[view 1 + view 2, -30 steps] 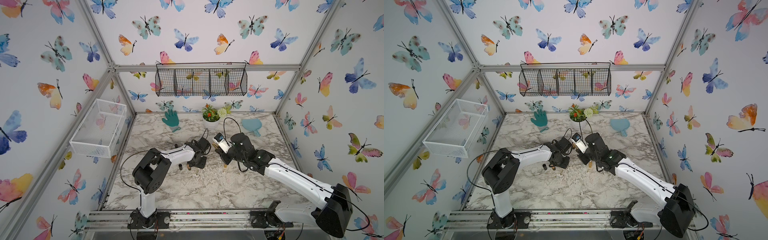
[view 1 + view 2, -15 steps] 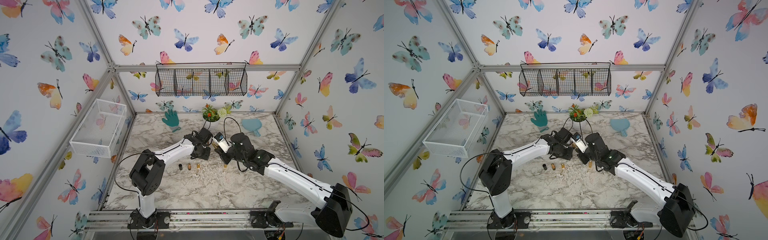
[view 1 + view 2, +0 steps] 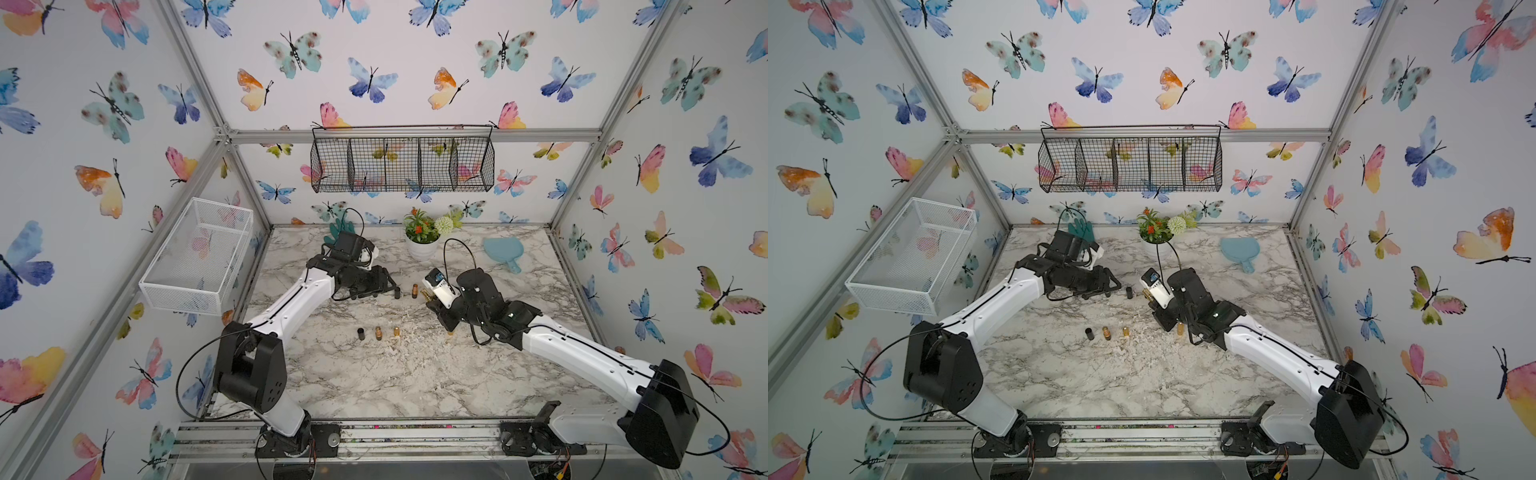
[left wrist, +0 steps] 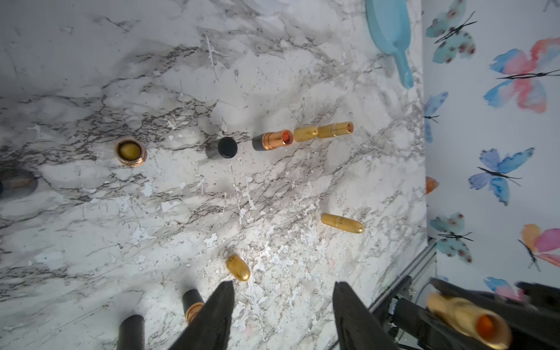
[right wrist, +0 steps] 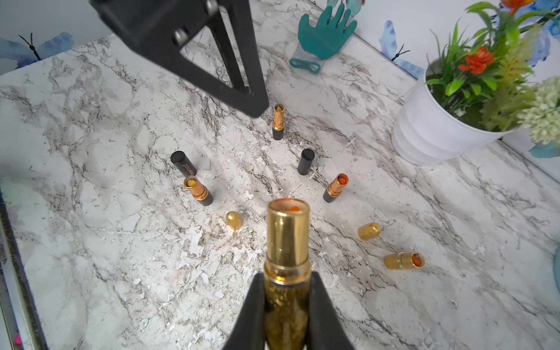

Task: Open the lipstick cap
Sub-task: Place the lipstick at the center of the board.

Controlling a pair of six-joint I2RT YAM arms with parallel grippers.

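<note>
The right pincer (image 5: 286, 292) clamps one uncapped gold lipstick (image 5: 288, 236), at 3 o'clock from the empty, parted left pincer (image 4: 281, 315). On the worktop (image 5: 91, 242): three open black-based lipsticks (image 5: 278, 121), three black caps (image 5: 306, 161).

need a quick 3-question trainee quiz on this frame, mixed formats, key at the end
1. True or false: the gold lipstick in the right gripper has its cap on.
2. The left gripper holds: A) a black cap B) a gold cap C) nothing.
3. Fill in: the right gripper clamps the gold lipstick by its ___, with the open end pointing away from the jaws.
Key: 1 false, the open top shows orange inside. 2 C, its jaws stand apart with nothing between them. 3 base.
</note>
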